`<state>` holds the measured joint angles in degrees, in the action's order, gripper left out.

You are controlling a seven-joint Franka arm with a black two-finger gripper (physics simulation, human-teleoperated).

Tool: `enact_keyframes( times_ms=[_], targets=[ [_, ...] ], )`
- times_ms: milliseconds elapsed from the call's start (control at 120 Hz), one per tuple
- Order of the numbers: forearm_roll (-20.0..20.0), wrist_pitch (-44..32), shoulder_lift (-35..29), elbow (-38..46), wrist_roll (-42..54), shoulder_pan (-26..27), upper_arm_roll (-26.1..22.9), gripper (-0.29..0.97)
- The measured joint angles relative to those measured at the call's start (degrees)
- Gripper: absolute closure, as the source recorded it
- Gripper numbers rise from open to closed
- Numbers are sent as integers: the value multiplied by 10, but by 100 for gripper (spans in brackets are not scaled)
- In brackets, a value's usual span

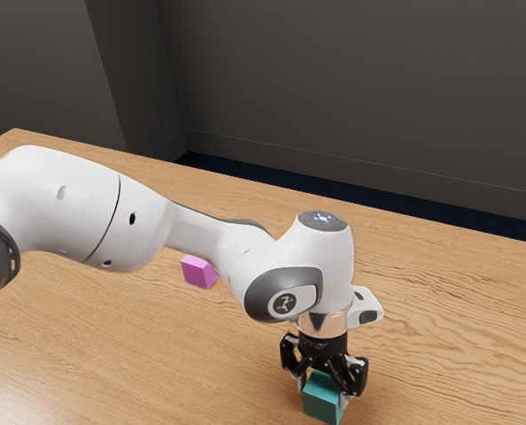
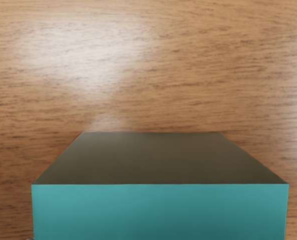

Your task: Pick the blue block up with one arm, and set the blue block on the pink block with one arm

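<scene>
Here the gripper (image 1: pixel 323 379) clamps the blue block (image 1: pixel 321 400), well apart from the pink block (image 1: pixel 198 271).

There's the blue block (image 1: pixel 321 400), teal in shade, upright, top face in shadow, clasped on two sides by the gripper (image 1: pixel 323 382). The pink block (image 1: pixel 198 271) lies at its ten o'clock, well apart, partly hidden.

Glossy white rounded arm (image 1: pixel 112 221) — grey joint caps, one dark elbow band, blue-lit wrist top — black gripper (image 1: pixel 324 382)
</scene>
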<state>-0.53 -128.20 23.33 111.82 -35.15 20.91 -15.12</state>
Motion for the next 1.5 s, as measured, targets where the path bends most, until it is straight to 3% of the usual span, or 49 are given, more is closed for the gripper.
enact_keyframes(
  times_ms=[358, 542, 708, 892, 1275, 1500],
  targets=[
    [2, 1, -5, -1, -7, 0, 1, 33],
    [8, 22, -54, 0, -12, -6, 0, 37],
    [12, 59, -120, -1, 6, -68, -1, 35],
    [13, 95, -143, -14, 66, -154, -1, 36],
    [36, 147, -147, -37, 246, -276, 0, 35],
    [48, 159, -130, -61, 345, -319, 1, 35]
  ],
)
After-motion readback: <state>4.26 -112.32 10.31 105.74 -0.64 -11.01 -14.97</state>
